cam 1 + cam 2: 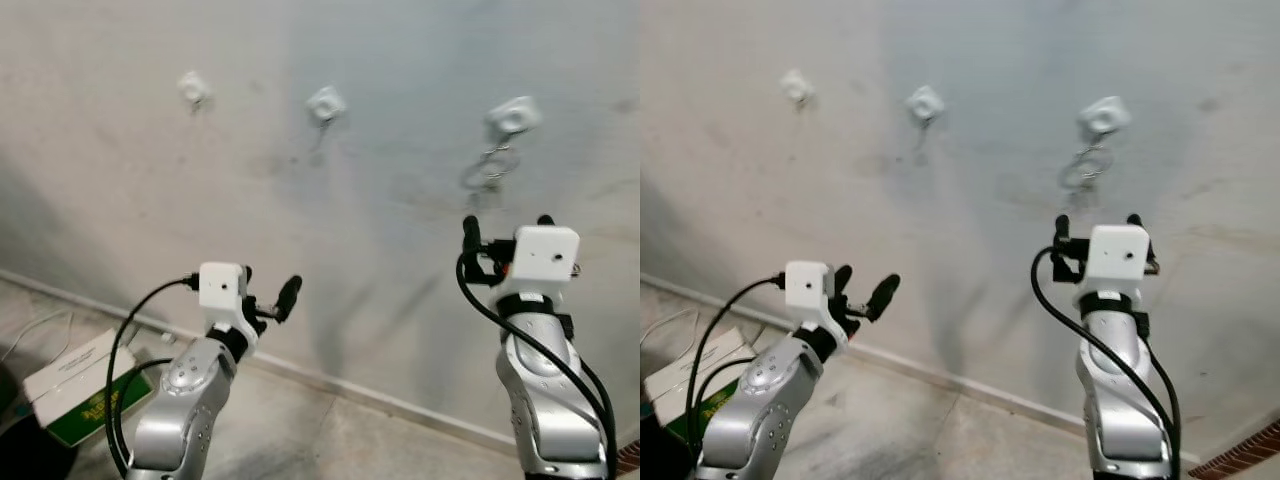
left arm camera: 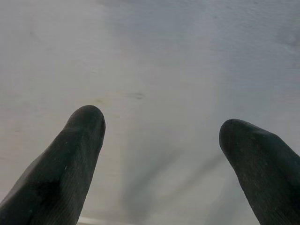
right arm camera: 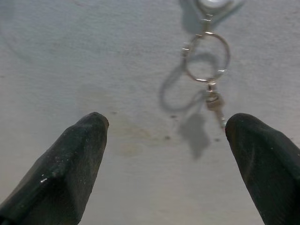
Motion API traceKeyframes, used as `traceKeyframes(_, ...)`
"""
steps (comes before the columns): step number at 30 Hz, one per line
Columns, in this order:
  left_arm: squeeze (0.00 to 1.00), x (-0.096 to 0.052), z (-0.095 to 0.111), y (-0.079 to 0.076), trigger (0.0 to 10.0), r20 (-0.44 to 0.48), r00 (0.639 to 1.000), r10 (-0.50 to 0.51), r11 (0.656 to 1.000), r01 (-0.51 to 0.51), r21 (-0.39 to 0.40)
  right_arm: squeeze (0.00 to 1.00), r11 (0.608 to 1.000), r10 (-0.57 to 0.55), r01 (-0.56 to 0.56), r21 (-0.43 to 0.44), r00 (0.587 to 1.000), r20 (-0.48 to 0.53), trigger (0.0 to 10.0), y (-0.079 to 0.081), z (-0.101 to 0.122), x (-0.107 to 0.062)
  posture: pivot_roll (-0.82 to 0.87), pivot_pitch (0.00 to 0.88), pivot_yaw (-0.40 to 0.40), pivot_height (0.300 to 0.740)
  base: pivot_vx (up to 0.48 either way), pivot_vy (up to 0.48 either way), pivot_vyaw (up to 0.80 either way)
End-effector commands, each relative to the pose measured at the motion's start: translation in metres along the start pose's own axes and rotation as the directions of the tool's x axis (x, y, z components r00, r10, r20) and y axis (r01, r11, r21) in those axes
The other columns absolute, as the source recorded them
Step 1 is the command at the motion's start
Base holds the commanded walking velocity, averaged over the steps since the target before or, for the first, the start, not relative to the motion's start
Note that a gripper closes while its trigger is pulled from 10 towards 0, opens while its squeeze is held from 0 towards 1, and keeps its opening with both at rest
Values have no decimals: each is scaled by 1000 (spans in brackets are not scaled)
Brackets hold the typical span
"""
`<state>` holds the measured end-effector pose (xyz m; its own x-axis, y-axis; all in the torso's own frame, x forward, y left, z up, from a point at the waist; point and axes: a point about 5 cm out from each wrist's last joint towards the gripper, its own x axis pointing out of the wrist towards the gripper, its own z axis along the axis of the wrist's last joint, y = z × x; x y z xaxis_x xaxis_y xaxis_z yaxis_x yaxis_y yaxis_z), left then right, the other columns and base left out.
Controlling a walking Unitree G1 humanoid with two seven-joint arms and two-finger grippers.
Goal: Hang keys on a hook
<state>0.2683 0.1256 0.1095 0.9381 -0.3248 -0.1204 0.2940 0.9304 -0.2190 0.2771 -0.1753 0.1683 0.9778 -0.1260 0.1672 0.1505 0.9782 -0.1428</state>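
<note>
Three white hooks sit in a row on the pale wall: a left hook (image 1: pixel 193 88), a middle hook (image 1: pixel 325 103) and a right hook (image 1: pixel 513 117). A metal key ring (image 1: pixel 490 168) hangs from the right hook, and a small key (image 3: pixel 215 105) dangles under the ring (image 3: pixel 206 58). My right gripper (image 1: pixel 507 228) is raised just below the hanging keys, open, with nothing between its fingers (image 3: pixel 70 164). My left gripper (image 1: pixel 268 290) is lower and to the left, facing bare wall, also open and holding nothing (image 2: pixel 161 126).
A white and green box (image 1: pixel 75 390) lies on the floor at the lower left beside a thin cable. A baseboard (image 1: pixel 330 385) runs along the foot of the wall. Red brick flooring (image 1: pixel 1240 455) shows at the lower right corner.
</note>
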Motion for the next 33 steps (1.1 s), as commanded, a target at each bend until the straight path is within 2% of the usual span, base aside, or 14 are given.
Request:
traceKeyframes(1,0,3,8,-3,10000,23,1000,-9,1000,9,6,0,1000,-11,11,0,1000,-7,10000,-4,0,1,-57,0,102,740,0,480,0)
traceKeyframes(27,0,8,6,-9,10000,-1,999,-41,999,41,-12,0,1000,2,-2,-12,1000,0,10000,-2,2,7,-63,0,104,740,0,479,0)
traceKeyframes(33,0,7,5,-10,10000,-1,999,-37,999,37,-20,0,999,32,-32,-21,999,-19,10000,1,0,8,-60,0,76,740,0,0,0)
